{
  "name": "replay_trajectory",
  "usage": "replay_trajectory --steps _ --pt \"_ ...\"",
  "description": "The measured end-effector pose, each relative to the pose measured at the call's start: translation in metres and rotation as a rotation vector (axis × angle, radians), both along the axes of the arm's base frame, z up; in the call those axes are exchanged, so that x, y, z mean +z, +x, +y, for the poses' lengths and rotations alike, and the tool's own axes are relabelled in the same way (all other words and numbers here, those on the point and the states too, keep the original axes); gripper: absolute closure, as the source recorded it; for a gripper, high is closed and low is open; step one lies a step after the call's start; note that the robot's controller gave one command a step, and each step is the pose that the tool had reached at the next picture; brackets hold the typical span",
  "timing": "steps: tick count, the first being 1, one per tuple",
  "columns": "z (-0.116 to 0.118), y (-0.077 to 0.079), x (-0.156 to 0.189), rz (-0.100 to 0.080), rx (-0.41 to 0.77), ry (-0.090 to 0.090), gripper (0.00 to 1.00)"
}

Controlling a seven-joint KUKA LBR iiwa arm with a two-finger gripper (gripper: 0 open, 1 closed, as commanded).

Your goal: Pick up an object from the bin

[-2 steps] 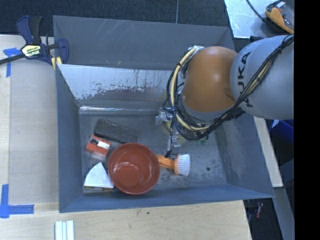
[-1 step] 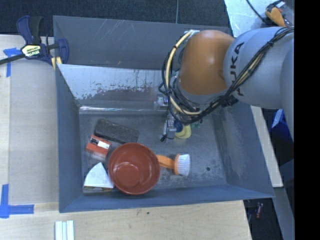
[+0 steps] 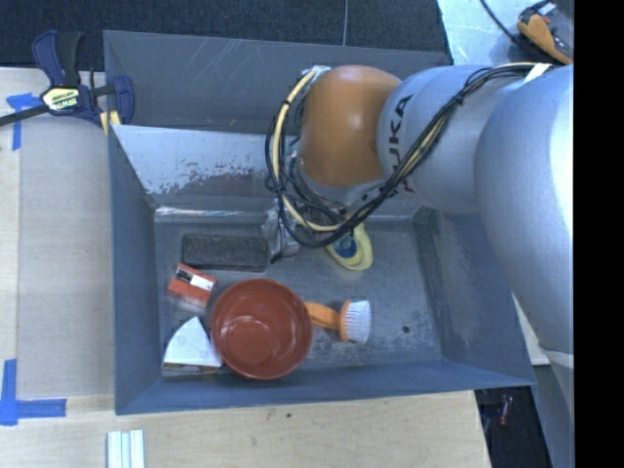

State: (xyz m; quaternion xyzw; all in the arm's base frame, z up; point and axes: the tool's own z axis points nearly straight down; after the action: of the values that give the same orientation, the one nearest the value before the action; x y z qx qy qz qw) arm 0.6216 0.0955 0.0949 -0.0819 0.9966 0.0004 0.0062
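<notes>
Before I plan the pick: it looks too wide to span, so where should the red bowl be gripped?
Likely its rim on the view's upper side, from above: the red bowl sits upright and open; the brush crowds its right, the white wedge its left.

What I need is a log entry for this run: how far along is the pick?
Done: the pincer is down in the bin, beside the right end of the dark flat block. In hand: nothing visibly held. Left: gripping and lifting; the block, red bowl, brush and small orange box all lie on the bin floor.
</notes>
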Motion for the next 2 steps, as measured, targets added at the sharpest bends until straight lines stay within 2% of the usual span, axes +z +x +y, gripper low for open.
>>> replay_trajectory --steps 1,2 --pt "0.0 0.0 0.0 0.0 -0.001 0.0 1.0" --pt "-0.011 0.0 0.101 -0.01 -0.027 0.002 1.0"
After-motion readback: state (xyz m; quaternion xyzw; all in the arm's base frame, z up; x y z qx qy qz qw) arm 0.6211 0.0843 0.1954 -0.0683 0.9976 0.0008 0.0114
